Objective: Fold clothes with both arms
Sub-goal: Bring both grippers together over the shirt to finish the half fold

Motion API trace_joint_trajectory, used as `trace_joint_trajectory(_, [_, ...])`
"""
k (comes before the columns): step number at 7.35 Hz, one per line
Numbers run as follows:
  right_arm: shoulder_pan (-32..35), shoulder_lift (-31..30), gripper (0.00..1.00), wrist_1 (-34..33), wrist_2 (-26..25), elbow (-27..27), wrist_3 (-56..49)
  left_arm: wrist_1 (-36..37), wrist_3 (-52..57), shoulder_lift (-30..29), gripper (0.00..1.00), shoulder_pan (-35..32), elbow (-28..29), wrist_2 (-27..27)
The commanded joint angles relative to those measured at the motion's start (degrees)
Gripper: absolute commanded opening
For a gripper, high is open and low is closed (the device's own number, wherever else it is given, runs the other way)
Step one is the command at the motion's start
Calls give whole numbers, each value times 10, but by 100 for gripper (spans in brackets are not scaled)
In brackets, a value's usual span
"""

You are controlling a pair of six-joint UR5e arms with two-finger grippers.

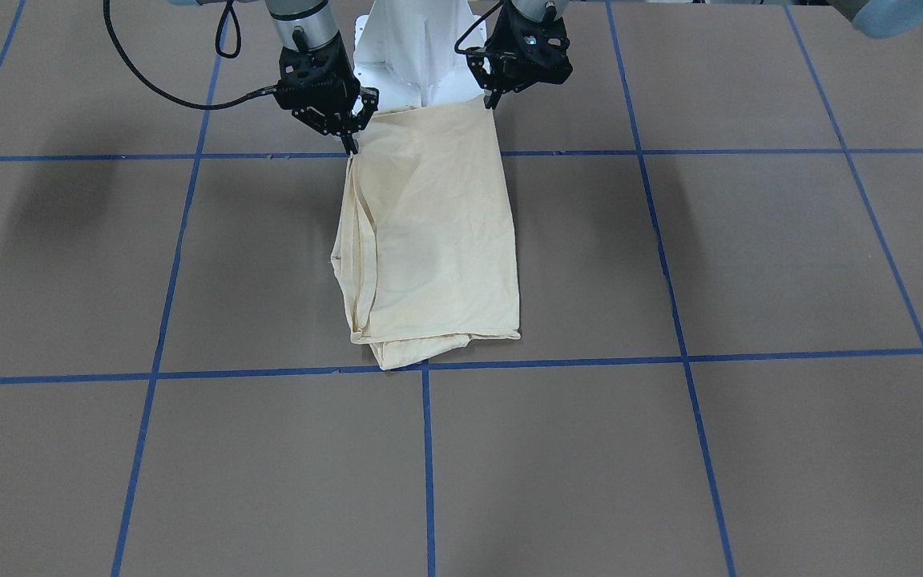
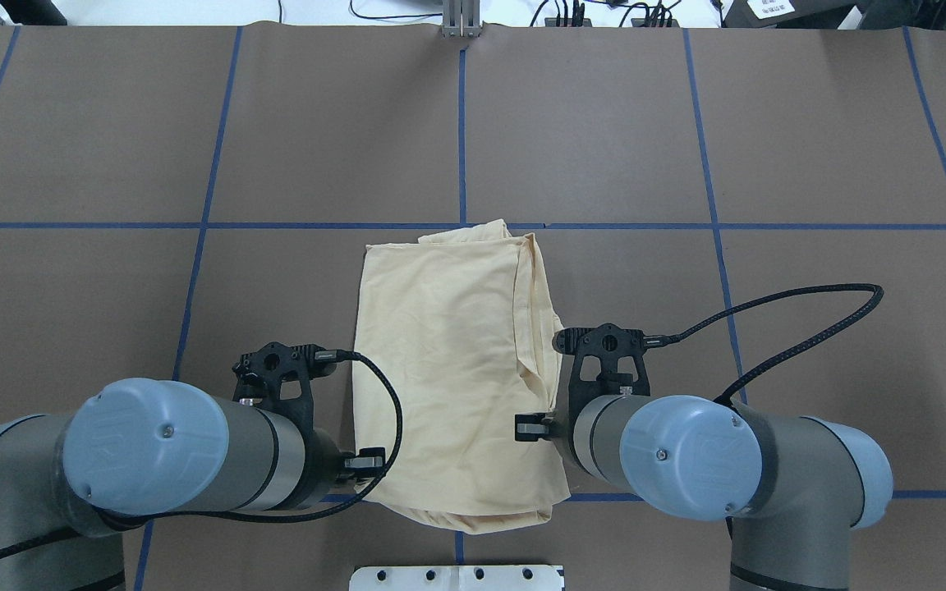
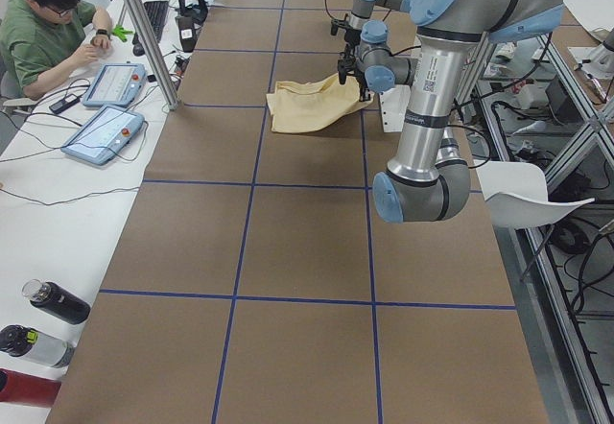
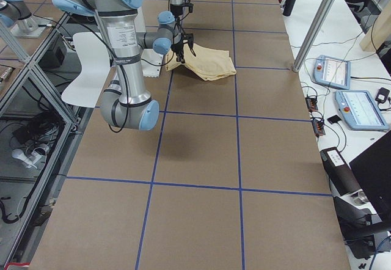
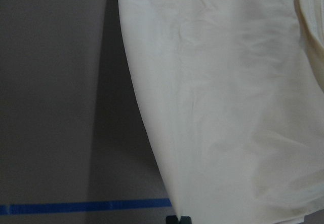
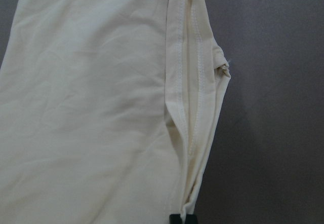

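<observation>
The clothes (image 1: 429, 240) are one pale cream-yellow shirt folded into a long strip on the brown table, with several layered hems along one side (image 6: 190, 97). Its end nearest the robot is raised off the table. My right gripper (image 1: 349, 146) is shut on that end's corner, on the view's left in the front-facing view. My left gripper (image 1: 493, 100) is shut on the other near corner. Each wrist view shows closed fingertips (image 5: 178, 219) (image 6: 181, 219) pinching the cloth at the bottom edge. In the overhead view the arms (image 2: 153, 443) (image 2: 686, 455) partly hide both grippers beside the shirt (image 2: 448, 369).
Blue tape lines (image 1: 427, 465) divide the brown table (image 1: 750, 256) into squares. The white pedestal base (image 1: 413, 56) stands just behind the shirt's raised end. A person (image 3: 43, 31) sits at a side table with tablets (image 3: 104, 134); bottles (image 3: 53, 301) stand there. A metal post (image 3: 144, 35) stands at the table's far edge.
</observation>
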Motion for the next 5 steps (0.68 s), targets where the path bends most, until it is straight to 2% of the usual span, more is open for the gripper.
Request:
trace_joint_trajectory(1, [52,38,0,1,0,-65,-7,9,43,-53,0,-57,56,1])
trace_joint_trajectory(2, [76,61,0,4,3,-91,-9,9,80,-69,0,-93,75,-1])
trace_joint_trajectory(3, [100,79,0,-2,5,-96,-9,9,109,-78,0,-125,87,-2])
trace_joint_trajectory(5, [132,104,0,-1,6,-117,-20,8,142,-131,0,-167,155,-2])
